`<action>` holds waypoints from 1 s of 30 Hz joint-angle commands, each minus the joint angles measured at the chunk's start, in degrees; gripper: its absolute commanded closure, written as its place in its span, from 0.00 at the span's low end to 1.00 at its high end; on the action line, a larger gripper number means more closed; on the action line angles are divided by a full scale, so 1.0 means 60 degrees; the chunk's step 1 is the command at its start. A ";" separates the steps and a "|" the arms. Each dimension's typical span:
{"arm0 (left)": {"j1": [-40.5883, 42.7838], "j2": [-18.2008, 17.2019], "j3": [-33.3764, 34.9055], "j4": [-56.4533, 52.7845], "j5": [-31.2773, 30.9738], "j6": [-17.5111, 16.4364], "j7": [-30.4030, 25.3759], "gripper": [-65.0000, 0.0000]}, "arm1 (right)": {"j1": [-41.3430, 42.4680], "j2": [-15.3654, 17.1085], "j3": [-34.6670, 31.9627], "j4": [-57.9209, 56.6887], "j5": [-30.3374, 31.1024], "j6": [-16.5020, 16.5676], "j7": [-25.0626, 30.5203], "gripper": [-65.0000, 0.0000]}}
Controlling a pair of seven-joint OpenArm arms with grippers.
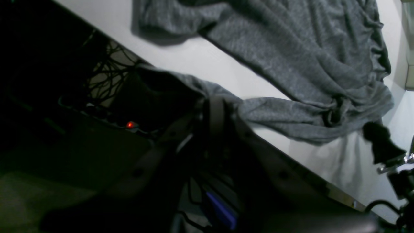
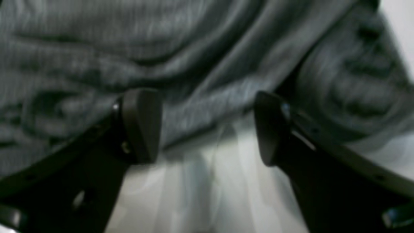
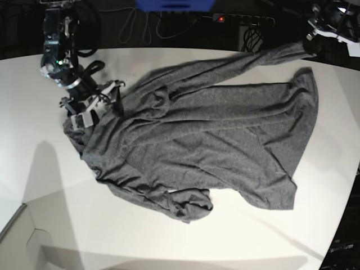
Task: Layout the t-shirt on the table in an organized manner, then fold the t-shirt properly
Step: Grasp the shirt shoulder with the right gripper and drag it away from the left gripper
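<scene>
The base and right wrist views show the right gripper [image 2: 207, 129] spread empty above the t-shirt [image 3: 197, 146]; left gripper [image 1: 215, 106] pinches a sleeve.

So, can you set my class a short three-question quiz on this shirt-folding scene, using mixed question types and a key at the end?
1. True or false: the t-shirt already lies neatly folded on the table.
2. Which pincer is clamped on a sleeve end? A) the left pincer B) the right pincer C) both
3. Fill in: the right pincer's jaws stand ____ at the shirt's edge.
Key: 1 false, it is spread out and wrinkled; 2 A; 3 open.
</scene>
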 commanded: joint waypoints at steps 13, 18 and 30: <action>0.0016 -0.0082 -0.0066 0.0126 -0.0182 0.0013 -0.0092 1.00 | 0.0388 0.0022 0.0136 -0.0413 0.0075 0.0091 0.0068 0.31; 0.0016 -0.0082 -0.0066 0.0126 -0.0182 0.0013 -0.0092 1.00 | 0.0432 0.0022 0.0121 -0.0413 0.0075 0.0091 0.0068 0.60; 0.0001 -0.0141 -0.0066 0.0112 -0.0182 0.0013 -0.0092 1.00 | 0.0476 -0.0213 0.0165 -0.0413 0.0075 0.0091 0.0068 1.00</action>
